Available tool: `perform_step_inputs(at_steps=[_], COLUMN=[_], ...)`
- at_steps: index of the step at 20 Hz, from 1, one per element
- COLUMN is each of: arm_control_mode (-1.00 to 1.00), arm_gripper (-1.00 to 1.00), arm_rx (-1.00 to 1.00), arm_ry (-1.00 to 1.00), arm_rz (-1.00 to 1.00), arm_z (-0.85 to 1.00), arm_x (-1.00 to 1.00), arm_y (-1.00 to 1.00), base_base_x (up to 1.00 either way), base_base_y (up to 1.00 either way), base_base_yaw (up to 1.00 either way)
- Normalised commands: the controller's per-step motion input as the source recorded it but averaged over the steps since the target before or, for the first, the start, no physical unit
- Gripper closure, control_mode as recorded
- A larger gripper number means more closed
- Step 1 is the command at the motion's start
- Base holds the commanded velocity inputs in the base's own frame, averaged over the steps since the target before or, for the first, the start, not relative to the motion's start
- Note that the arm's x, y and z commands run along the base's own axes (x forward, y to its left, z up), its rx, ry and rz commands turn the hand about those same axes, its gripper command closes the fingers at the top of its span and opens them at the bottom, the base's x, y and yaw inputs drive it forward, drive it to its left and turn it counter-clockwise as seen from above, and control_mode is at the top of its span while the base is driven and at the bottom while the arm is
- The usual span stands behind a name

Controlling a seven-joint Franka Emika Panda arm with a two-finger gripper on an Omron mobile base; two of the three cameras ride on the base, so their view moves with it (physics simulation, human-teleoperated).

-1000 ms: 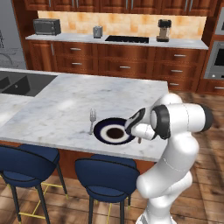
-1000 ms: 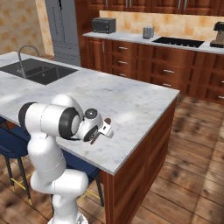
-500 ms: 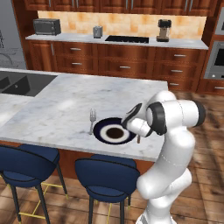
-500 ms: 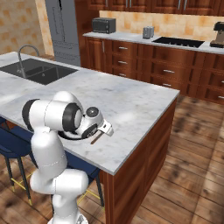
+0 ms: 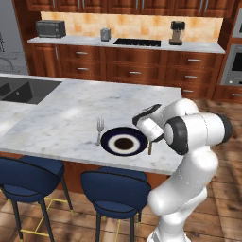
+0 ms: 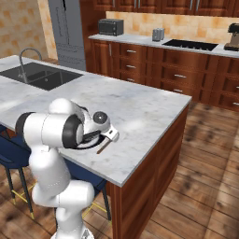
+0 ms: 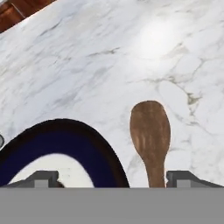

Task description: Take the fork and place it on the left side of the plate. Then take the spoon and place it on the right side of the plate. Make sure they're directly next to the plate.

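Your claw stands wide apart and holds nothing; in the hand view its two tips sit far to either side, with the spoon lying flat on the counter between them, nearer the right tip. You can see the spoon's oval bowl pointing away from the hand and its handle running back toward it. The spoon rests just beside the plate, on its right, with a thin strip of marble showing between them. From the left base view, the plate sits near the counter's front edge, the fork lies just beside it on the left, tines pointing away from the stools, and the spoon's handle shows under the hand.
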Motion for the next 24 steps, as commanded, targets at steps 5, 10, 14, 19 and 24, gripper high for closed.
perform_step_inputs(at_steps=[5, 10, 14, 19, 24], arm_control_mode=[-1.00, -1.00, -1.00, -1.00, -1.00], arm_gripper=[-1.00, -1.00, -1.00, -1.00, -1.00], arm_rx=[0.14, 0.01, 0.00, -0.03, -0.05], arm_ry=[-0.09, 0.05, 0.25, 0.38, 0.55], arm_rz=[0.00, -0.05, -0.02, 0.00, 0.00], arm_z=[0.83, 0.93, 1.00, 1.00, 1.00], arm_x=[-0.99, -1.00, -0.99, -0.86, -0.95], arm_y=[-0.02, 0.00, 0.00, 0.00, 0.00], base_base_x=[0.00, 0.00, 0.00, 0.00, 0.00], base_base_y=[0.00, 0.00, 0.00, 0.00, 0.00], base_base_yaw=[0.00, 0.00, 0.00, 0.00, 0.00])
